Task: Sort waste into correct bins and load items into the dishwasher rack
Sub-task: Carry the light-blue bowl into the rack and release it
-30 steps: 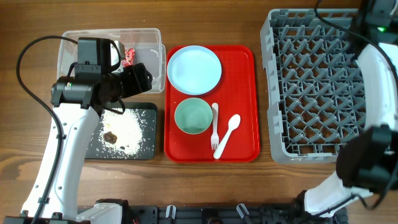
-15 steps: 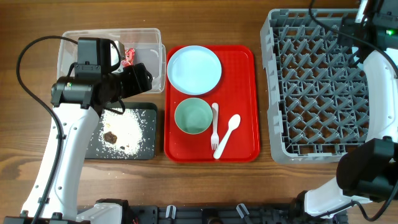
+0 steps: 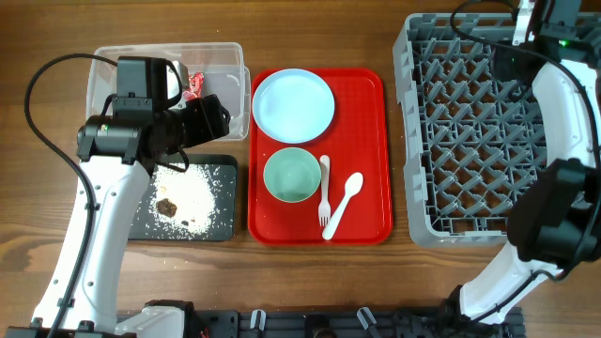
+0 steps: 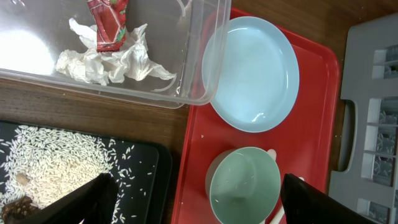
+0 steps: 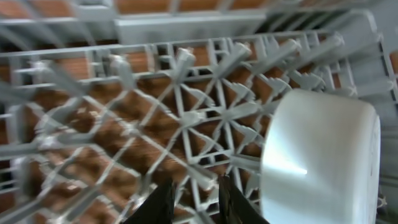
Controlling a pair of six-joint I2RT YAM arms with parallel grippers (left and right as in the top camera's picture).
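Scanning overhead first: the red serving tray (image 3: pixel 371 94) sits between the bins and the grey rack (image 3: pixel 470 131). It carries the light blue plate (image 3: pixel 293 103), the pale green bowl (image 3: pixel 292 176), and the white fork (image 3: pixel 325 188) and spoon (image 3: pixel 343 205) side by side. The clear tub (image 3: pixel 221 54) at the left holds the red wrapper (image 3: pixel 196 84). The black tray (image 3: pixel 223 211) on its near side holds the rice crumbs (image 3: pixel 188 188) and a brown bit. My left arm hangs over where tub meets tray; my right arm reaches over the rack's far corner. Left wrist: the left gripper (image 4: pixel 196 183) is spread wide and empty, and the tissue pieces (image 4: pixel 112 59) lie beside the wrapper in the tub. Right wrist: the right gripper (image 5: pixel 194 186) has its fingers parted by a narrow gap with nothing between them. A pale bowl (image 5: pixel 320 155) lies tipped on its side among the pegs, right of the fingers and not touching them.
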